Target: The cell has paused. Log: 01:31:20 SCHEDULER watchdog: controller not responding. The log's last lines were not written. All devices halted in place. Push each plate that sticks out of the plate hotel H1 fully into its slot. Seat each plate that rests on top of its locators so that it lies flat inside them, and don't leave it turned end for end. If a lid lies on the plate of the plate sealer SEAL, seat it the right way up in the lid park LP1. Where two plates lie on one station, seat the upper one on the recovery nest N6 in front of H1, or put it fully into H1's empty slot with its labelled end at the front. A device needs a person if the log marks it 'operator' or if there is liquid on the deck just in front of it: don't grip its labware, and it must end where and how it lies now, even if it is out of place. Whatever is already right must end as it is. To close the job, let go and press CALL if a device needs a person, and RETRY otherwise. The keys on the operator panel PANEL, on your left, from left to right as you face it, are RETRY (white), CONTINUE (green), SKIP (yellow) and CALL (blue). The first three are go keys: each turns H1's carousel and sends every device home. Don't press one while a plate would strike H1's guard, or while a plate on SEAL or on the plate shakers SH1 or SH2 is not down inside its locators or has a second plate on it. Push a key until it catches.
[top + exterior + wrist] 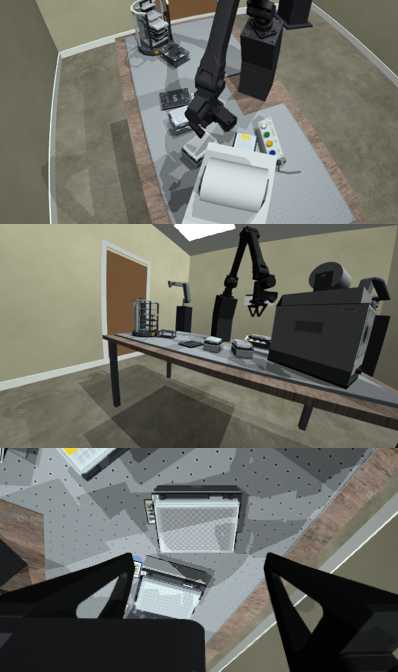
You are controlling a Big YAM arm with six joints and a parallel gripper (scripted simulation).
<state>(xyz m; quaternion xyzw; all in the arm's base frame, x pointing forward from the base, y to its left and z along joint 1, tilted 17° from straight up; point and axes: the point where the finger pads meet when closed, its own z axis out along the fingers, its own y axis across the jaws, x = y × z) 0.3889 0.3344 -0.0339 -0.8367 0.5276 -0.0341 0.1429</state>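
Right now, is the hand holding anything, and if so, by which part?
Nothing is held. The hand is wide open, high above the two shaker plates, touching neither.
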